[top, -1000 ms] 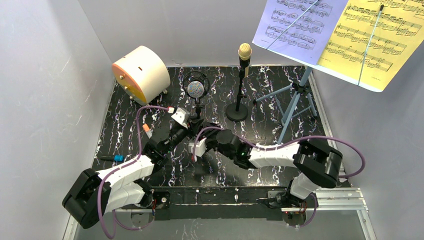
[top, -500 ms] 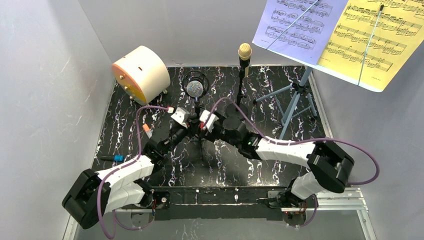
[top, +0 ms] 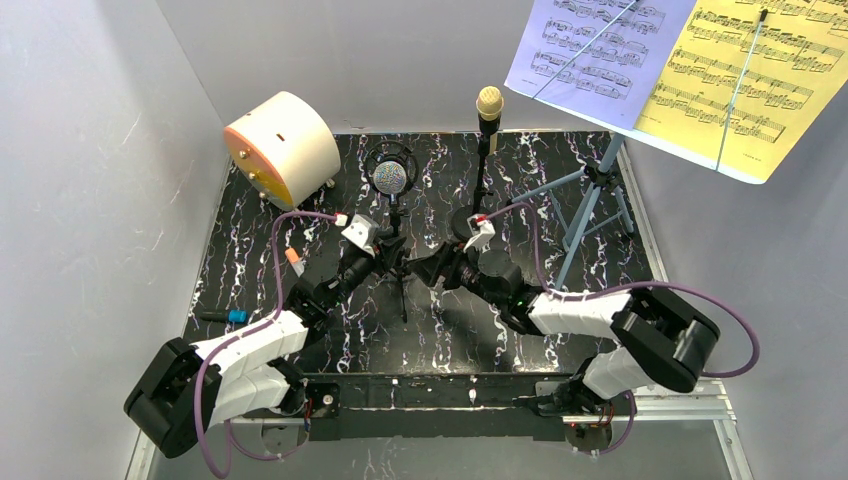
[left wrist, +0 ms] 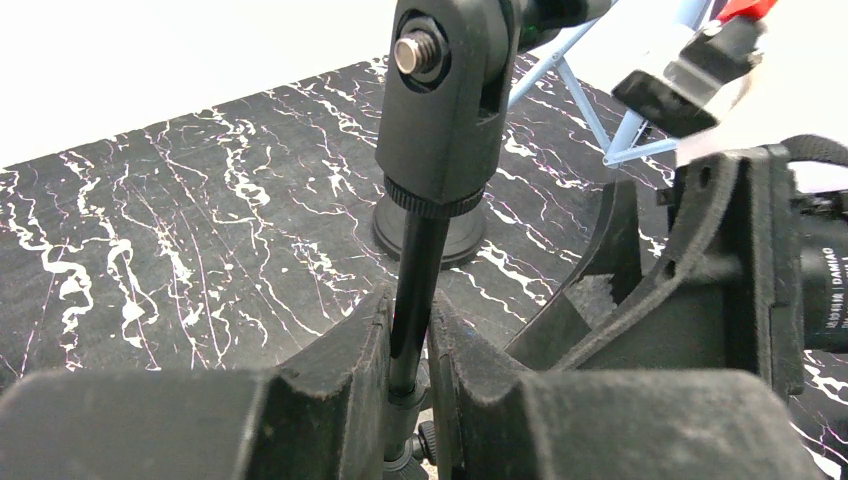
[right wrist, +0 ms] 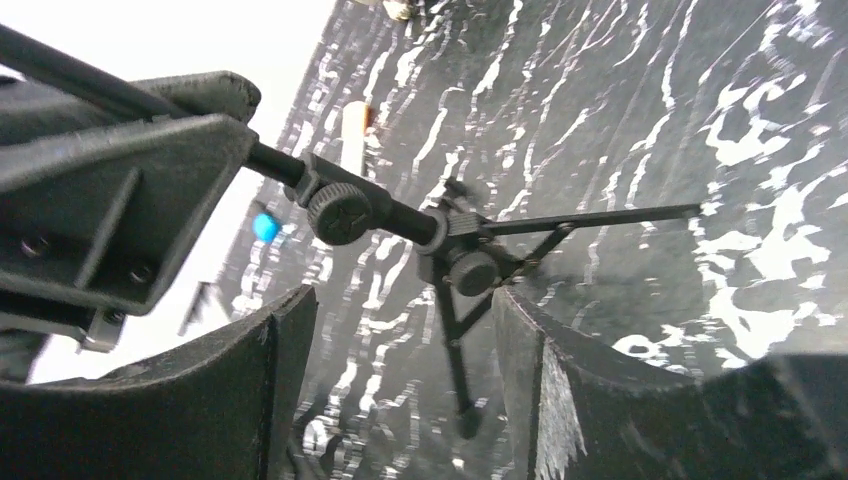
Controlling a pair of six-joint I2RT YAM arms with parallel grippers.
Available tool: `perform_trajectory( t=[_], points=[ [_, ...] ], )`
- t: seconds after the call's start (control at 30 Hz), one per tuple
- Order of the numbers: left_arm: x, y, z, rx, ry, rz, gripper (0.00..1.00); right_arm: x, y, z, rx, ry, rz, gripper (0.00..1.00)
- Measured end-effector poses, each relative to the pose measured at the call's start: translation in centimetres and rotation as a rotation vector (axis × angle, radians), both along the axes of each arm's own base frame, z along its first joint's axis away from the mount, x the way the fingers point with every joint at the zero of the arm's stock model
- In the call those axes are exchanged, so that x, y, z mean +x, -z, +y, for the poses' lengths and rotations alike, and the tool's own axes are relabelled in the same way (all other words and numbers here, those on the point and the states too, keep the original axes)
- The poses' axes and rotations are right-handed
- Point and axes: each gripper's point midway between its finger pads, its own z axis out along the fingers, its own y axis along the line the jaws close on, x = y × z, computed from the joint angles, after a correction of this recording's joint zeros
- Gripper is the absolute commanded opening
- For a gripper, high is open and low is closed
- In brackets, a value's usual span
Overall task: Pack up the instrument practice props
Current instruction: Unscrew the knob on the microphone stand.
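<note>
The tripod pole [left wrist: 415,260] looks to me like smooth, matt black metal. The fingers [left wrist: 330,385] of the left gripper [left wrist: 410,312] seem rough, grainy black plastic. The tabletop [left wrist: 200,240] is marble-patterned and slightly glossy. The score sheets [top: 740,80] are paper.

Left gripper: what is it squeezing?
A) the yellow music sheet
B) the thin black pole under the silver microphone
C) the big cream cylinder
B: in the left wrist view, the left gripper has both fingers pressed against the thin black pole, just below the mic clip.
</note>
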Motion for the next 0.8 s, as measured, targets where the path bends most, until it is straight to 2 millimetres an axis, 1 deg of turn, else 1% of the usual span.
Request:
perform_trajectory(
  t=[0.07,0.13,0.27,0.33,0.4,0.5,0.8],
  points=[
    [0.0,0.0,0.0,0.0,0.0,0.0,0.0,-0.1,0.0,0.5,0.077,0.018,0.075,0.71],
    [0.0,0.0,0.0,0.0,0.0,0.0,0.0,0.1,-0.5,1.1,0.164,0.031,0.131,0.7],
    [0.0,0.0,0.0,0.0,0.0,0.0,0.0,0.2,-1.5,1.9,0.282,0.041,0.198,0.69],
    [0.0,0.0,0.0,0.0,0.0,0.0,0.0,0.3,-1.9,2.1,0.326,0.045,0.221,0.67],
    [0.0,0.0,0.0,0.0,0.0,0.0,0.0,0.3,-2.2,2.2,0.358,0.049,0.242,0.66],
    [0.0,0.0,0.0,0.0,0.0,0.0,0.0,0.4,-2.2,2.2,0.385,0.057,0.272,0.62],
    [0.0,0.0,0.0,0.0,0.0,0.001,0.0,1.7,-2.4,2.3,0.45,0.086,0.341,0.51]
  ],
)
